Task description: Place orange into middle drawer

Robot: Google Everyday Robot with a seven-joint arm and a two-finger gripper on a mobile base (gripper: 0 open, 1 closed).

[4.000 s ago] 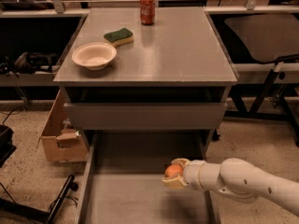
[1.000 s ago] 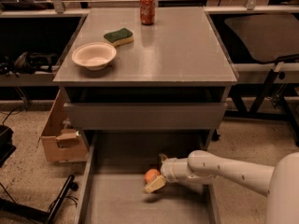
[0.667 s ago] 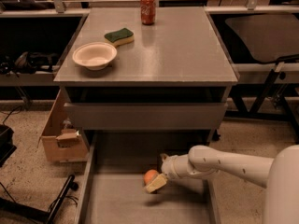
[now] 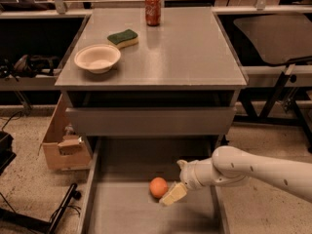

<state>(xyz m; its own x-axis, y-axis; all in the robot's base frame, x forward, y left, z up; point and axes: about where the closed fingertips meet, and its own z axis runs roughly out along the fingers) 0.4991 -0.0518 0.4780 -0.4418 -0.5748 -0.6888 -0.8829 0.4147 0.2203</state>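
Note:
The orange (image 4: 158, 187) lies on the grey floor of the pulled-out middle drawer (image 4: 124, 213), near its middle. My gripper (image 4: 176, 180) reaches in from the right on the white arm (image 4: 253, 172), just right of the orange and low over the drawer floor. It is open. Its lower beige finger (image 4: 174, 194) sits against the orange's right side, and nothing is held.
On the cabinet top (image 4: 195, 52) stand a beige bowl (image 4: 97, 58), a green sponge (image 4: 123, 37) and a red soda can (image 4: 152, 9). A shut drawer front (image 4: 151, 121) sits above the open drawer. A cardboard box (image 4: 61, 143) stands on the floor at the left.
The orange, held above the drawer four seconds ago, now rests on its floor. Over the last second it stayed put while my gripper drew slightly back to the right.

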